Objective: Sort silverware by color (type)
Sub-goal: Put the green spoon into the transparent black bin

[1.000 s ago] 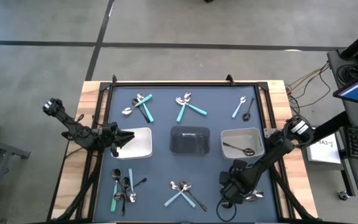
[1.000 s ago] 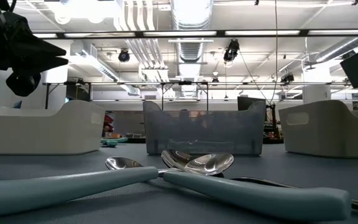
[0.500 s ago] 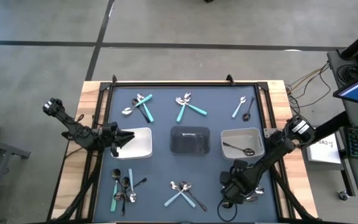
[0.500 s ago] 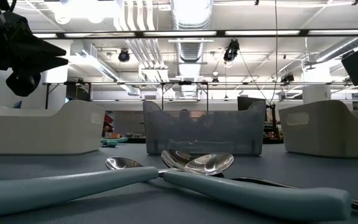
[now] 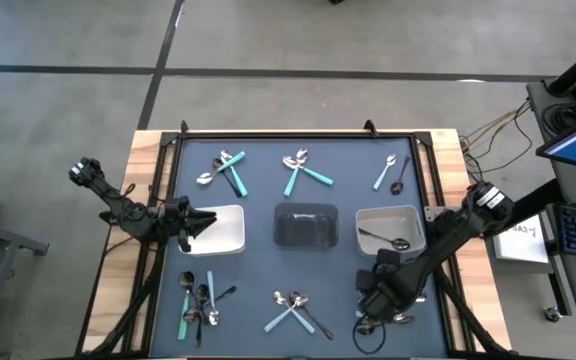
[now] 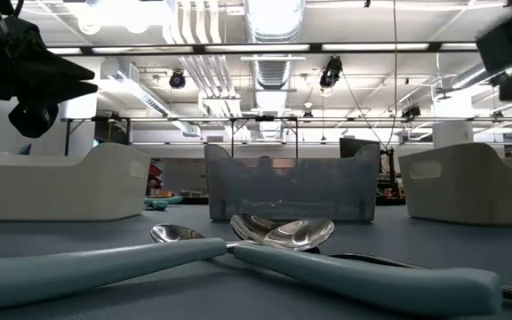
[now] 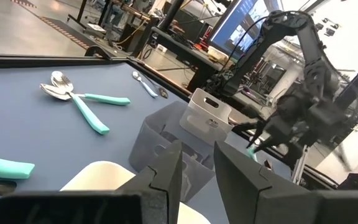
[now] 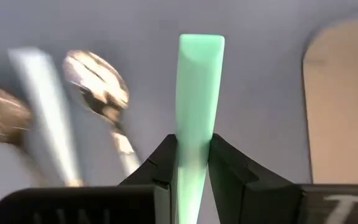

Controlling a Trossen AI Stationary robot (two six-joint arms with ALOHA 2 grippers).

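My right gripper (image 5: 373,300) hangs over the mat's near right corner, pointing down and shut on a teal-handled piece of silverware (image 8: 201,93). Loose spoons (image 5: 396,318) lie on the mat beneath it. My left gripper (image 5: 208,220) stays level over the left white tray (image 5: 230,238), open with nothing between its fingers (image 7: 166,174). More silverware lies in small heaps: far left (image 5: 224,170), far middle (image 5: 303,170), far right (image 5: 391,172), near left (image 5: 198,300) and near middle (image 5: 296,310). My right gripper pinches the teal handle (image 8: 194,140) between its two fingers, coming from above and pointing down. The handle runs on past the fingertips to its squared free end (image 8: 201,43). The piece is lifted clear of the mat; its other end is hidden behind the gripper.
A grey tray (image 5: 306,224) stands mid-table. The right white tray (image 5: 408,215) holds a dark spoon (image 5: 383,239). A black frame (image 5: 298,133) rims the blue mat. In the low view, two teal-handled spoons (image 6: 265,244) lie close to the near edge.
My right gripper has risen from the heap at the near right with the teal-handled piece between its fingers; in the low view its dark body has moved up toward the picture's top. My left gripper has kept still.
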